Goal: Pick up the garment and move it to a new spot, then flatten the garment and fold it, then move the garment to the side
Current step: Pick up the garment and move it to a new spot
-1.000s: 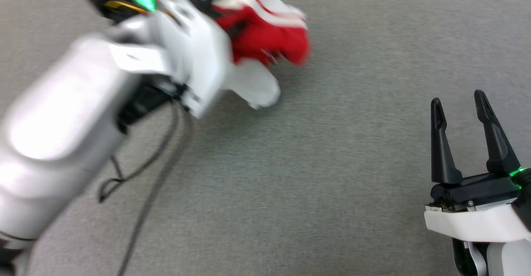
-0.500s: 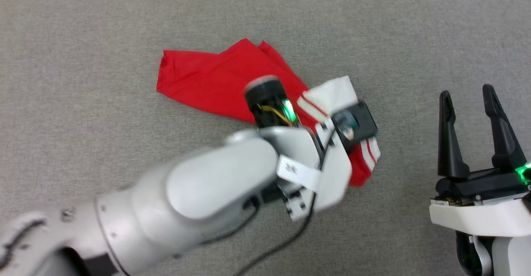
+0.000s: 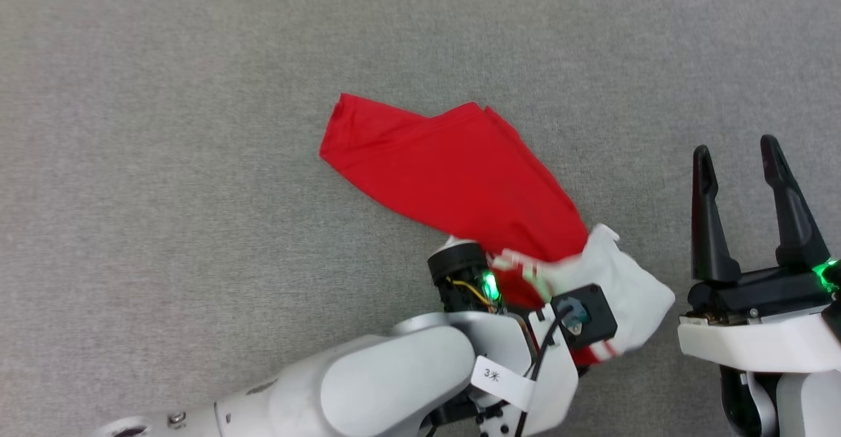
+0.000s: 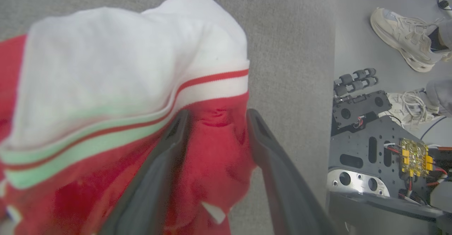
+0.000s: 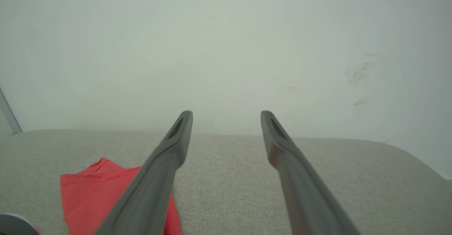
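The garment (image 3: 460, 174) lies on the grey padded surface (image 3: 164, 161), its red body stretched out toward the far left. A bunched white sleeve with striped trim (image 3: 617, 286) sits at its near right end. My left wrist (image 3: 525, 332) points down over that bunched end. In the left wrist view my left gripper (image 4: 219, 113) has its fingers apart, with red cloth (image 4: 219, 150) lying between them and the white sleeve (image 4: 106, 69) just beyond. My right gripper (image 3: 735, 148) stands open and empty to the right of the garment, and its own view shows the red hem (image 5: 88, 189) at lower left.
The padded surface ends at an edge (image 4: 330, 122) close to my left gripper. Beyond it lie the floor, my dark base plate (image 4: 370, 150) and a person's pale shoes (image 4: 406, 40). A white wall (image 5: 226, 51) rises behind the far side of the surface.
My left arm has drawn the garment toward the near right and laid its red body out on the surface. Its fingers have parted. The head camera has also shifted. The right gripper is unchanged.
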